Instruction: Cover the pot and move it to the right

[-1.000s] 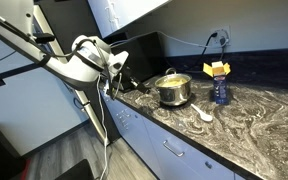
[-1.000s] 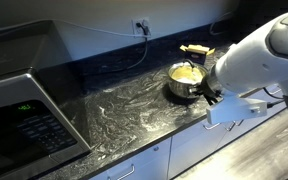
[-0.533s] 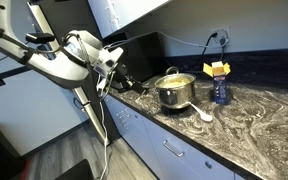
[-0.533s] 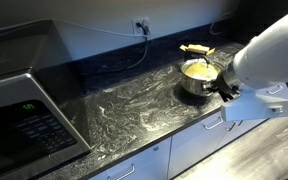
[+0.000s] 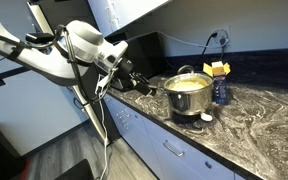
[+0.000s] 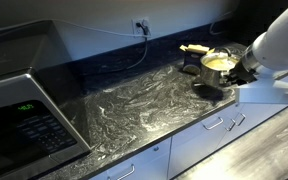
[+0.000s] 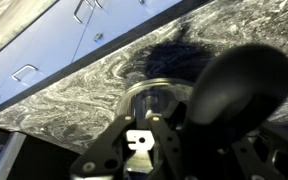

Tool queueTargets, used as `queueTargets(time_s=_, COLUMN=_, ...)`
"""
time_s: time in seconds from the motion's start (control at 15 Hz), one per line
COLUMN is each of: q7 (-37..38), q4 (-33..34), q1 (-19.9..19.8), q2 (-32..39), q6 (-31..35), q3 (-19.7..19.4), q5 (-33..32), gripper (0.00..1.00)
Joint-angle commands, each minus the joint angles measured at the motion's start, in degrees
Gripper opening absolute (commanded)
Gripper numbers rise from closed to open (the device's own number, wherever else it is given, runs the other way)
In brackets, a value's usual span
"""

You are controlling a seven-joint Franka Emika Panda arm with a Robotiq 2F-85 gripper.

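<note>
Since the earlier shot the pot (image 5: 187, 97) has shifted along the worktop (image 5: 254, 125) toward the box, and the arm (image 5: 79, 45) has swung along with it.

Going left to right in an exterior view: the white arm is reaching in from the left end of the worktop, and the claw (image 5: 147, 88) is clamping together on the pot's dark side handle. The pot is hanging near the front edge and looks like it's riding just off the surface, though I can't say for sure. A white spoon (image 5: 206, 117) is peeking out right at the pot's base. Just past that, a small blue box (image 5: 221, 93) is standing upright, with its yellow flaps open at the top.

From the opposite side, a microwave (image 6: 24, 115) is filling the left end, an outlet (image 6: 141, 25) is showing on the back wall, and the pot (image 6: 217, 64) is sitting way over at the right end, with its shadow underneath.

The wrist view is mostly blur: dark claw parts, a big round black blob (image 7: 239, 85), and marbled worktop (image 7: 94, 85).
</note>
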Motion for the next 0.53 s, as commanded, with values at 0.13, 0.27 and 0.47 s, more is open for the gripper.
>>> queueTargets(time_s=0.13, q7=-1.28, q4=-0.02, q1=-5.99, q2=-3.65, q6=-2.23, q3=1.62, q5=0.83, gripper=0.03)
queueTargets(time_s=0.27, q7=-0.67, q4=0.45, q1=-7.55, q2=-3.16, q6=-2.23, q3=1.43, q5=0.09, gripper=0.03)
queueTargets(time_s=0.47, q7=-0.7, q4=1.19, q1=-9.47, q2=-2.21, q6=-1.97, q3=1.0, q5=0.03, gripper=0.03)
